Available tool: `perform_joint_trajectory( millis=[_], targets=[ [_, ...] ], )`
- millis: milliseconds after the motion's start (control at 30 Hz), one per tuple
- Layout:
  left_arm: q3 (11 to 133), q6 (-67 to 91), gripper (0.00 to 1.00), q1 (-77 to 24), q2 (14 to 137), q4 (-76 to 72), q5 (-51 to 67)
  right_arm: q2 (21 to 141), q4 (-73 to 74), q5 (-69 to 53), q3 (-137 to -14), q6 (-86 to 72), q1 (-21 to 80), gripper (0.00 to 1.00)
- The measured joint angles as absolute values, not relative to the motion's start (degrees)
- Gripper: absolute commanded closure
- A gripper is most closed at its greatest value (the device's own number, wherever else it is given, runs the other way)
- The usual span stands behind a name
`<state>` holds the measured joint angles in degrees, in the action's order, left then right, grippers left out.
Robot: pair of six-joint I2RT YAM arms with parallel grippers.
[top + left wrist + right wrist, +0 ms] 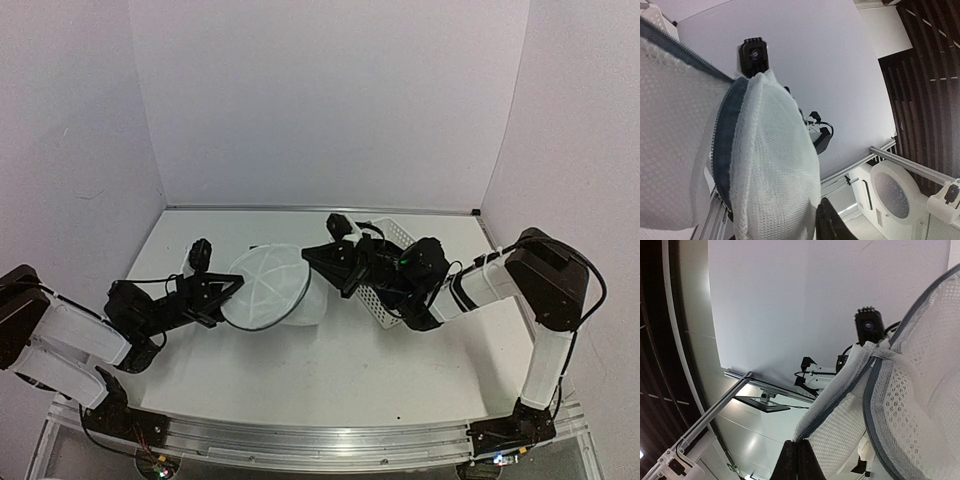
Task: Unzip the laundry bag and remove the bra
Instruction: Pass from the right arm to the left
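The round white mesh laundry bag (265, 287) is held tilted over the white counter (330, 370), with the left jaws closing on it at 9 o'clock and the closed right jaws pinching it at 2 o'clock.

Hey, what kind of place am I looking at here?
Probably a robotics lab test cell, not a home: two arms bolted along an aluminium rail, a white table boxed in by plain walls, with a laundry bag and basket as props.

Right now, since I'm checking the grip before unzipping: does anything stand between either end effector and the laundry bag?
Nothing visible. The left end effector is closing on the laundry bag at left, the right end effector pinches its right edge; the basket lies aside.
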<state>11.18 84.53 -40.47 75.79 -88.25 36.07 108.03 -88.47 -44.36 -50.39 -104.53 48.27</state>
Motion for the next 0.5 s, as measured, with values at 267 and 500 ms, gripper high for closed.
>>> perform_joint_trajectory(
  millis=[267, 500],
  targets=[
    [10.7, 85.4, 1.00, -40.5, 77.2, -90.5, 35.9, 108.3, -88.6, -44.7, -45.6, -101.1, 47.8, 0.99],
    [10.6, 85.7, 1.00, -40.6, 80.4, -90.4, 36.0, 108.8, -88.5, -45.4, -39.5, -94.8, 45.8, 0.78]
  ],
)
